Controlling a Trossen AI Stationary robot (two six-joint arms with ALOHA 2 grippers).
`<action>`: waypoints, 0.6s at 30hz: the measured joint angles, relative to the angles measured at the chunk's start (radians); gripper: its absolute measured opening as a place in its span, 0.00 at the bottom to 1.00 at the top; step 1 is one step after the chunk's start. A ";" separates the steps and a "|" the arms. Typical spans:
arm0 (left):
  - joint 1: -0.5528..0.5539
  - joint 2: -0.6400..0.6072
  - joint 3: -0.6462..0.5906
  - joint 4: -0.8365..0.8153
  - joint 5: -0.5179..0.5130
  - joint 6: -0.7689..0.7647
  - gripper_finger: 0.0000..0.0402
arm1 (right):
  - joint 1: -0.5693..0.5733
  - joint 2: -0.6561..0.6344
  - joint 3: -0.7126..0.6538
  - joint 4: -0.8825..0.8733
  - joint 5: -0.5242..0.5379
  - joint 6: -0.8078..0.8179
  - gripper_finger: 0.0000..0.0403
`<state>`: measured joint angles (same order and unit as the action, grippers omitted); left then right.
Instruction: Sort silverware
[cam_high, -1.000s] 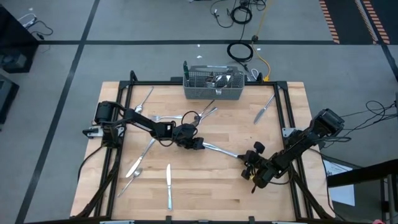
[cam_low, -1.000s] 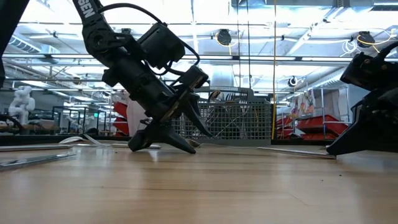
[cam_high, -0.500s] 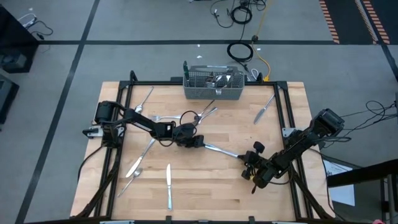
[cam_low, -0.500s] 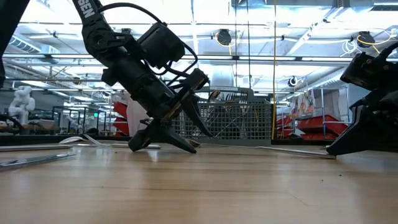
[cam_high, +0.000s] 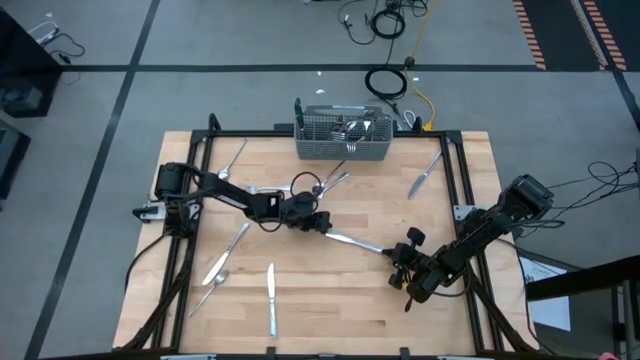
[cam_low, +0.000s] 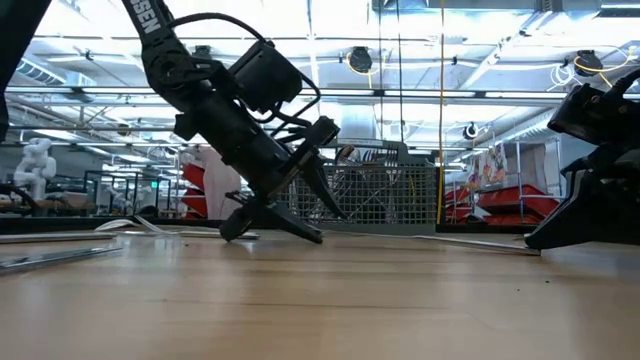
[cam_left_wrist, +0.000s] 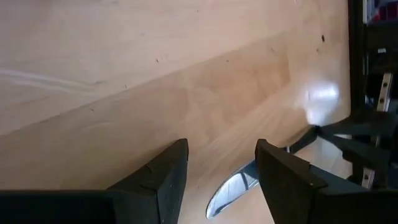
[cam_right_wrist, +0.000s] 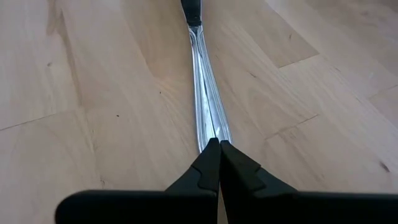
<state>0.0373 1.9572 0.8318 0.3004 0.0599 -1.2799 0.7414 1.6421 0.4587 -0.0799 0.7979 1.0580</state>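
On my far left, a table knife (cam_high: 217, 268) and a spoon (cam_high: 212, 290) lie near the table's (cam_high: 330, 310) front-left corner, with another knife (cam_high: 270, 298) just to their right. A spoon (cam_high: 233, 160) rests up near the back-left edge.

My left gripper (cam_high: 322, 224) is down at the table's middle, fingers (cam_left_wrist: 165, 177) spread apart and holding nothing. Their tips stand on either side of the blade end of a table knife lying flat on the wood. Seen from table height, my left gripper (cam_low: 275, 225) leans steeply with its tips at the surface.

That long knife (cam_high: 352, 241) runs rightward toward my right gripper (cam_high: 400, 258), which is clenched tight with nothing in it; its closed tips sit right at the end of the knife's handle (cam_right_wrist: 204, 99).

The wire-mesh basket (cam_high: 345, 140) stands at the back edge, already holding some silverware. A knife (cam_high: 425, 175) lies well to its right.
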 joint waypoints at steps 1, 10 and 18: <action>-0.004 0.000 0.000 -0.002 0.010 0.012 0.48 | 0.000 0.000 0.000 0.000 0.000 0.000 0.00; -0.023 0.002 0.000 0.028 0.142 0.001 0.48 | 0.000 0.000 0.000 0.001 0.000 -0.006 0.00; -0.026 0.004 0.000 0.050 0.142 -0.042 0.48 | 0.000 0.000 -0.001 0.001 0.001 -0.012 0.00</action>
<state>0.0113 1.9615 0.8322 0.3507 0.2024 -1.3216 0.7414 1.6424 0.4580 -0.0792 0.7986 1.0462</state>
